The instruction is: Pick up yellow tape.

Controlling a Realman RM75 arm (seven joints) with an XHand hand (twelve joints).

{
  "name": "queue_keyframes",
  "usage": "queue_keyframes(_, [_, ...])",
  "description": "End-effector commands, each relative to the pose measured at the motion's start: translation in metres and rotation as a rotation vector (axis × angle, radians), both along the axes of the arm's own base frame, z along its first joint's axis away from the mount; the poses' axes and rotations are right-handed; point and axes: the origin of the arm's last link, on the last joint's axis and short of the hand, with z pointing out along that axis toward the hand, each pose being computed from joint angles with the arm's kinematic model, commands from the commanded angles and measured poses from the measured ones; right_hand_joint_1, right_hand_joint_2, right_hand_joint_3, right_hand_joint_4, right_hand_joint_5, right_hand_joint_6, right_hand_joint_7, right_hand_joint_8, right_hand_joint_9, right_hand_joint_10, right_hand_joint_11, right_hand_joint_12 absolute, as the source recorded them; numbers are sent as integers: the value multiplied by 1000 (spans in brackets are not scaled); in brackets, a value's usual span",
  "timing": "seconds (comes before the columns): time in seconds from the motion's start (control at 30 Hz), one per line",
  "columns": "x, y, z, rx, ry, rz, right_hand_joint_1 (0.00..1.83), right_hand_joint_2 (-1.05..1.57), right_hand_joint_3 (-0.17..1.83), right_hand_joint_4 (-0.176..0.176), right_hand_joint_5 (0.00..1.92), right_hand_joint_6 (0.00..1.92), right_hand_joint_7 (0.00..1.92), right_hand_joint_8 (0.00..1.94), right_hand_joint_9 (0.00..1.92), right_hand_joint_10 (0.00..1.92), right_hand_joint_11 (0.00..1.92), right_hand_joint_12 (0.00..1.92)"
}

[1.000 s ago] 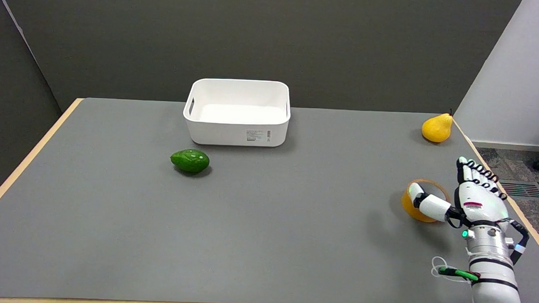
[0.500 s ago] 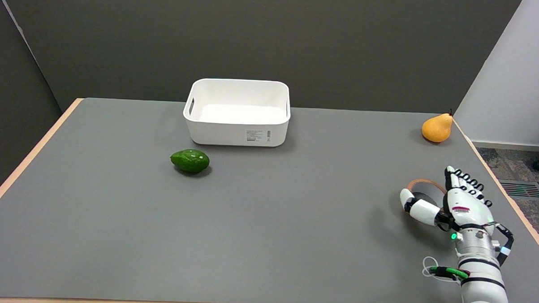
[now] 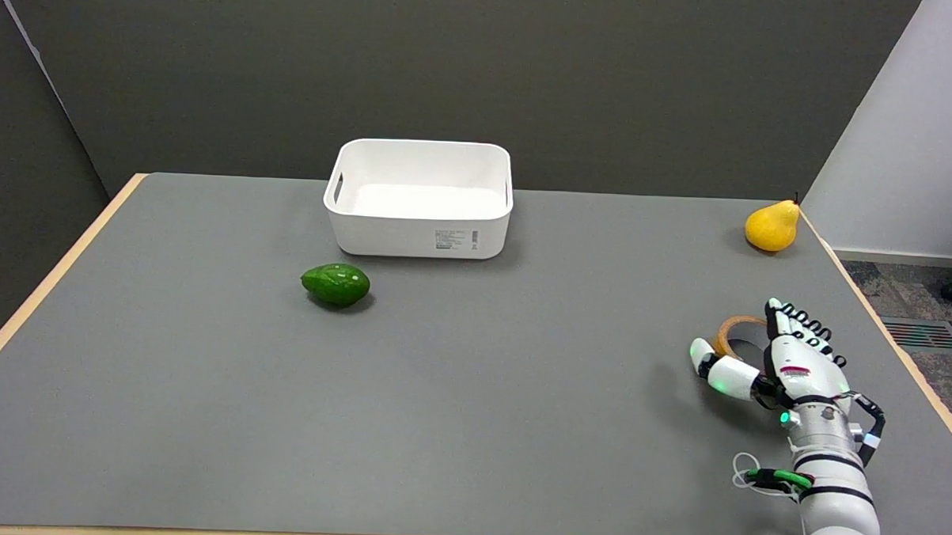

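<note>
- Tape [image 3: 733, 330] lies near the table's [image 3: 518, 427] right edge, and we see only part of its ring above the thumb of our right hand [image 3: 789, 365].
- Our hand's fingers bracket the roll, thumb on one side and the rest on the other; we cannot tell whether they grip it.
- We judge the lift still left; whether the reach is done we cannot tell.
</note>
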Motion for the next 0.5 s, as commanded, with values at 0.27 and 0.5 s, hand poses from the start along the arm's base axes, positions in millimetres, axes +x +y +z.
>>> queue_keyframes(0.27, [-2,-19,-13,146,256,-11,929,740,917,-97,174,383,519,677,516,1140,598,1747])
queue_keyframes(0.5, [8,-30,-16,190,326,16,1149,1264,134,-176,565,1573,633,1584,825,1382,701,1921])
